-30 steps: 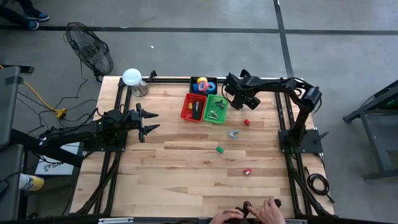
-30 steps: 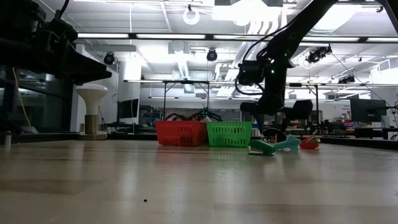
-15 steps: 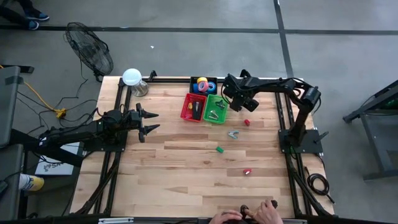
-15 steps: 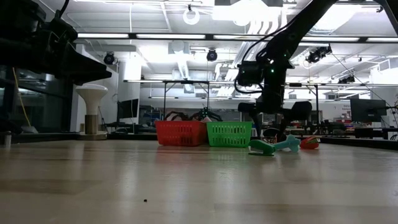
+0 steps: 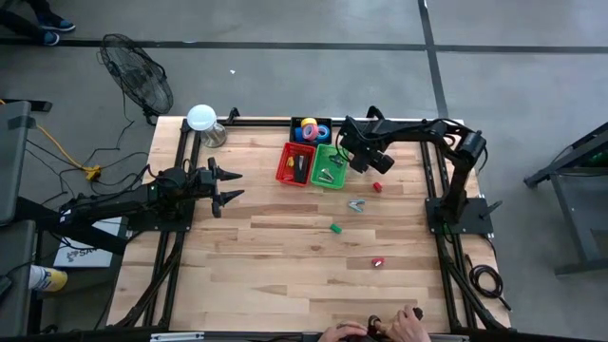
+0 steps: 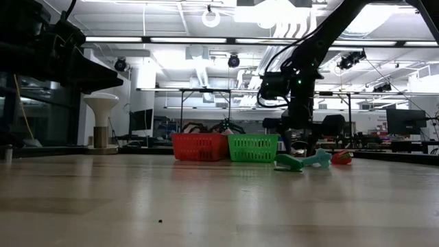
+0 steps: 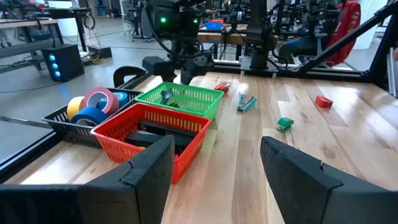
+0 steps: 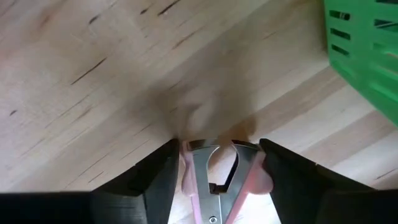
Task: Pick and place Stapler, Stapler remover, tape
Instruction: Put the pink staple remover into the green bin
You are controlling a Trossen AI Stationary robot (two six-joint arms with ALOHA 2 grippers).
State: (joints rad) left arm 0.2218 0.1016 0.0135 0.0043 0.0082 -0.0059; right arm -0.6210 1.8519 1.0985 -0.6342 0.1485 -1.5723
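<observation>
My right gripper [image 5: 356, 158] [image 8: 217, 149] is just right of the green basket [image 5: 330, 166] and is shut on a pink staple remover [image 8: 214, 171]. The black stapler [image 5: 300, 167] [image 7: 163, 134] lies in the red basket [image 5: 288, 163]. Tape rolls [image 5: 309, 128] [image 7: 93, 106] sit in the black bin at the far edge. A grey remover [image 5: 329, 174] lies in the green basket. My left gripper [image 5: 226, 185] waits open at the table's left side. My right gripper pinches the staple remover between its two fingers [image 8: 158, 180], one on each pink handle side [image 8: 186, 177], coming from above and pointing down. The metal claws [image 8: 214, 152] point toward the table. The remover still rests on the wood.
A teal staple remover [image 5: 356, 204], a red one [image 5: 377, 187], a small green piece [image 5: 335, 228] and a small red piece [image 5: 378, 262] lie on the right half of the table. A person's hands [image 5: 380, 330] are at the near edge. A white lamp [image 5: 202, 118] stands at the far left corner.
My right gripper has come down a little and closed on the staple remover.
</observation>
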